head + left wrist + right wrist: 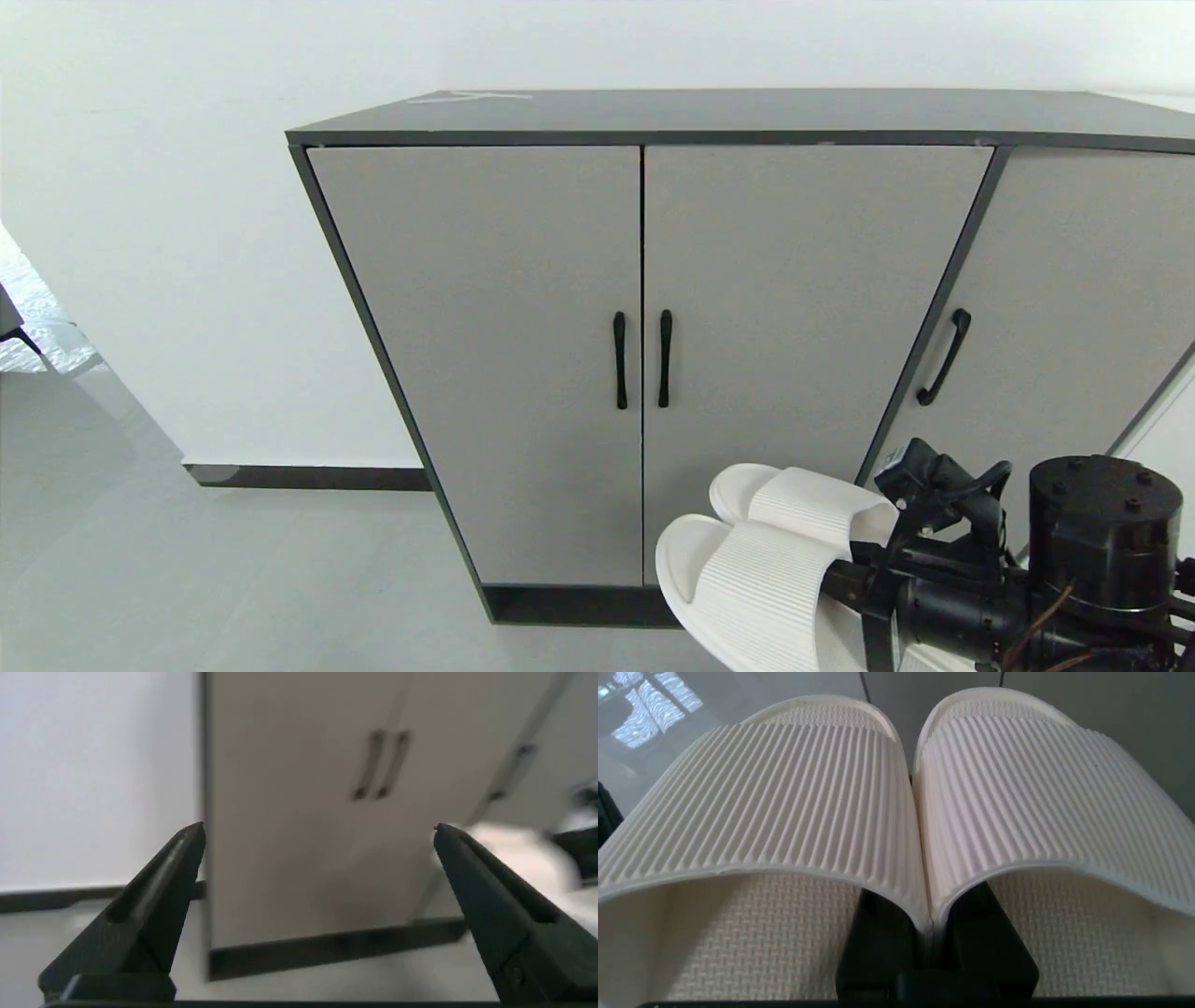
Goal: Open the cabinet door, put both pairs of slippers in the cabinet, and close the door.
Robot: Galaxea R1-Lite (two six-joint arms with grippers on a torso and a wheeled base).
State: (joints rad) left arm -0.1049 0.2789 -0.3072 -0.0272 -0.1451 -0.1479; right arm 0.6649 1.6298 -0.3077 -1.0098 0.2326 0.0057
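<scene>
Here, a low cabinet (pixel 485 355) with pale grey panel doors and a dark charcoal frame and top stands against a plain white wall (pixel 140 233) on a glossy grey floor (pixel 187 579). All its doors are closed. The two middle doors meet at a centre seam, with slim black bar handles (pixel 620 360) set upright just beside each other on either side of it. A third door on the right carries its own black handle (pixel 943 357).

In front of the cabinet's lower right part, the right tool (pixel 845 583) holds a pair of white slide slippers (pixel 775 560) with ribbed straps, toes pointing toward the cabinet. In the right wrist view the two slippers (pixel 785 793) lie side by side, touching along their inner edges, and the tool's dark fingers (pixel 971 952) are clenched on those inner edges under the straps.

The left tool (pixel 318 831) hangs off to the left of the cabinet, released, its two black fingers (pixel 159 896) spread wide apart with nothing between them.
</scene>
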